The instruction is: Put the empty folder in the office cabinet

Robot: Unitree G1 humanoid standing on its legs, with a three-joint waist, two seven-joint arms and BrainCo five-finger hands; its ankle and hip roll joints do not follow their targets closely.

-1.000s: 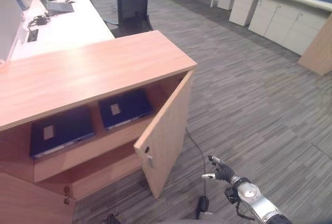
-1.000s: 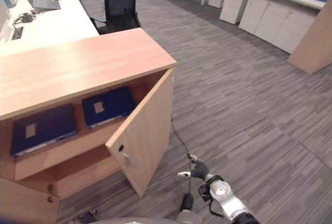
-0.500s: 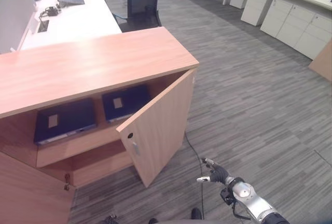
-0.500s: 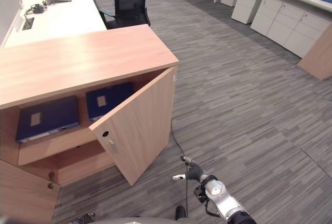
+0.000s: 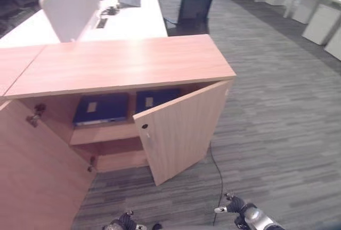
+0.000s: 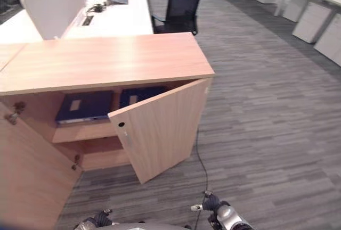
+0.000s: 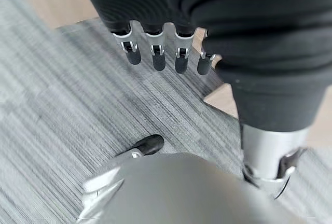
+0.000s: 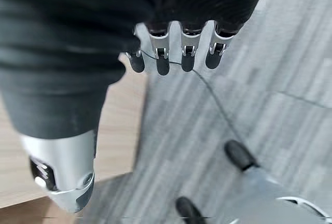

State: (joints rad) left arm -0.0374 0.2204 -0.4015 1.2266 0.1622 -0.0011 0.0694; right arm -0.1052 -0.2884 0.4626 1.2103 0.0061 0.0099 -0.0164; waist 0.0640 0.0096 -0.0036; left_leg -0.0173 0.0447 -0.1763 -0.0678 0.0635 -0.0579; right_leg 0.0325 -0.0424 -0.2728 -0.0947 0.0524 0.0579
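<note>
Hanging relaxed, right robot hand [image 8: 176, 53], holding nothing

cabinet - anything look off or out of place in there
Nothing stands out. The cabinet has both doors open; the right door stands ajar, the left door swung wide. Two dark blue folders lie flat side by side on the upper shelf. Both hands, left hand and right hand, hang open, holding nothing.

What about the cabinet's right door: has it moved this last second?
Yes: the right door has swung towards shut; its angle to the cabinet top is narrower, its edge now overlapping one blue folder.
</note>
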